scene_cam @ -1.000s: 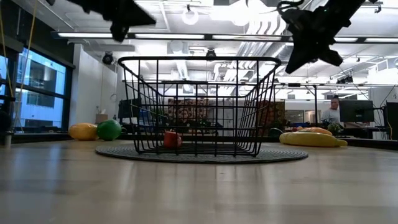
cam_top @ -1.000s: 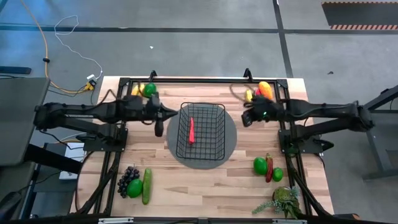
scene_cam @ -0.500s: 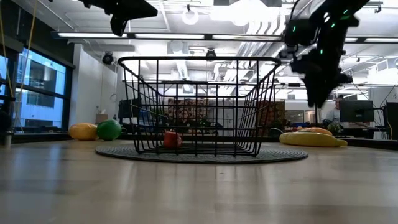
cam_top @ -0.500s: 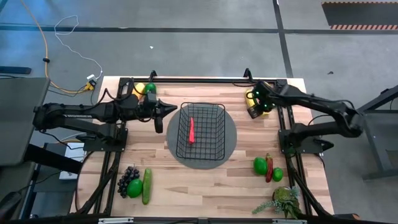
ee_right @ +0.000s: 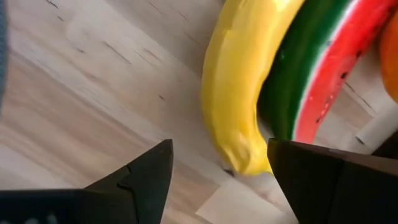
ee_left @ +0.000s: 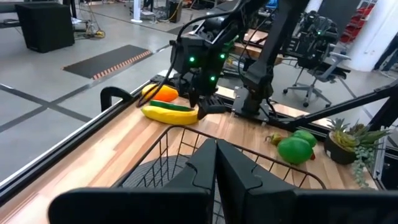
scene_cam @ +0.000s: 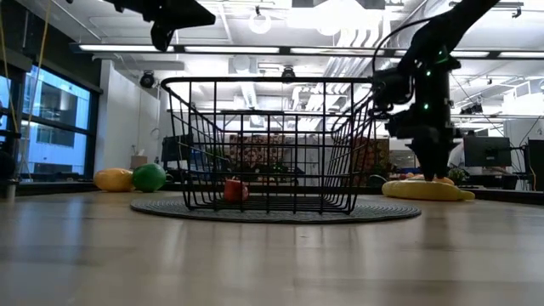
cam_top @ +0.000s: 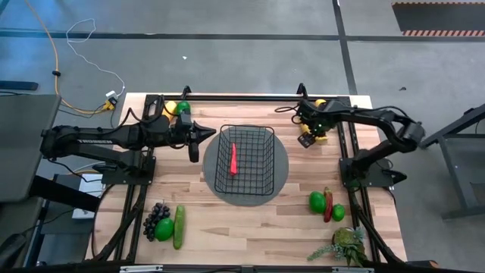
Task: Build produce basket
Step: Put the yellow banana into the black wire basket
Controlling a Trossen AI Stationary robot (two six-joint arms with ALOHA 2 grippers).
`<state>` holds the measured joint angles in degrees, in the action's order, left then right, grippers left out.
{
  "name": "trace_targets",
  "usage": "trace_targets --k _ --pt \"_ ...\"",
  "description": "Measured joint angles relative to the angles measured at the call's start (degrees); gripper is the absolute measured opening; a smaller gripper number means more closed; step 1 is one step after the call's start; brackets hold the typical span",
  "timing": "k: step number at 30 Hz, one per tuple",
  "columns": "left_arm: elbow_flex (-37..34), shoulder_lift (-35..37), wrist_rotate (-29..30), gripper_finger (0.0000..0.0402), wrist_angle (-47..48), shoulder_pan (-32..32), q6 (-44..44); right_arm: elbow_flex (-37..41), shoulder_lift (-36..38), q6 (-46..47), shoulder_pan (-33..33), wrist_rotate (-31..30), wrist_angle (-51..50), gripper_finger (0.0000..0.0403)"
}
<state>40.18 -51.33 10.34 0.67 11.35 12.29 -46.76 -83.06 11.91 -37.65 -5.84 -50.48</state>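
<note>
Right gripper hung spread over the banana, watermelon slice beyond; left gripper closed beside the basket.

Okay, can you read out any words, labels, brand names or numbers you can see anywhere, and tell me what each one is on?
None can be read.
Black wire basket: no label shows.
Banana and watermelon slice in the right wrist view: no sticker or print.
Monitor in the room behind: too small to read.

You have no readable text, label, brand, number or sign in any view; nothing legible on table or produce.
</note>
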Motion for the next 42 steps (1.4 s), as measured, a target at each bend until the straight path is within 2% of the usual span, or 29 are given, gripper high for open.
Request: trace_targets --k 10,16,25,42 --pt "0.0 0.0 0.7 0.0000 1.2 0.0 0.0 0.0 -4.5 -0.3 0.0 -3.2 2.1 0.0245" --pt "0.0 0.0 0.8 0.0000 1.3 0.0 -0.4 0.0 -6.0 -0.3 -0.2 -1.1 1.9 0.0245" --pt "0.0 0.0 0.8 0.0000 1.3 0.0 -0.5 0.0 -8.2 -0.4 -0.3 -2.1 2.7 0.0241" --pt "0.0 0.0 1.3 0.0000 1.3 0.0 -0.9 0.0 -8.2 0.0 -0.3 -2.8 2.5 0.0115"
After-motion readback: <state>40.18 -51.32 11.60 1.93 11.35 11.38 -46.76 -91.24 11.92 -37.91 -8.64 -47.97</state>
